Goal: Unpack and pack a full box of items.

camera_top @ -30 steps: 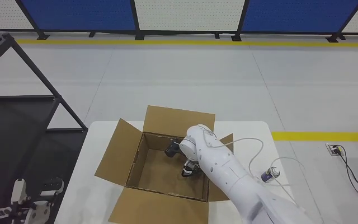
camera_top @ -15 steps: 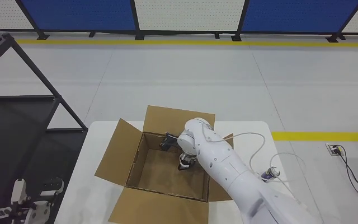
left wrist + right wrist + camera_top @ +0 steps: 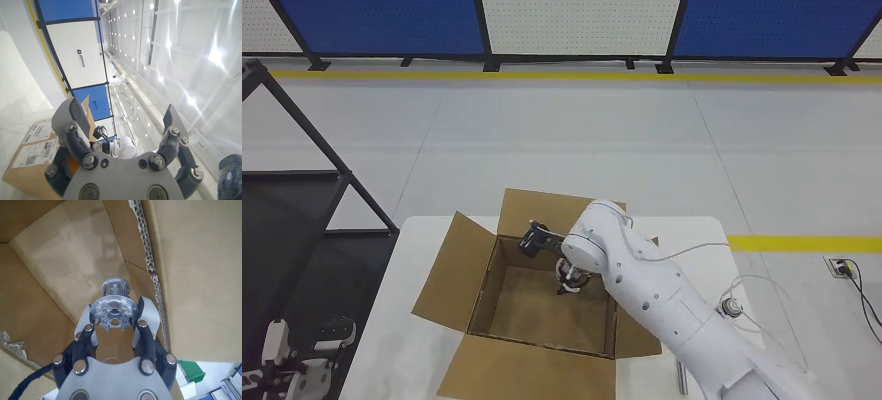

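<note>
An open cardboard box [image 3: 562, 213] stands on the white table [image 3: 422, 340]. My right arm reaches down into it near its back right corner. The right gripper [image 3: 568, 283] is shut on a silver metal spool-shaped part [image 3: 113, 311], flange toward the wrist camera, held above the bare box floor [image 3: 66, 256]. The right gripper [image 3: 115, 309] clamps the flange from both sides. My left gripper [image 3: 122, 106] is open with nothing between its fingers, pointing up at the ceiling, off to the side of the box [image 3: 37, 147] where the labels are.
A small can [image 3: 732, 306] and loose cables lie on the table right of the box. A black frame rack [image 3: 302, 230] stands left of the table. Torn cardboard edges [image 3: 149, 256] run close by the right gripper. A green bin [image 3: 191, 370] sits beyond the box.
My right gripper has moved toward the back wall of the box, carrying the metal part with it. The left gripper has not moved.
</note>
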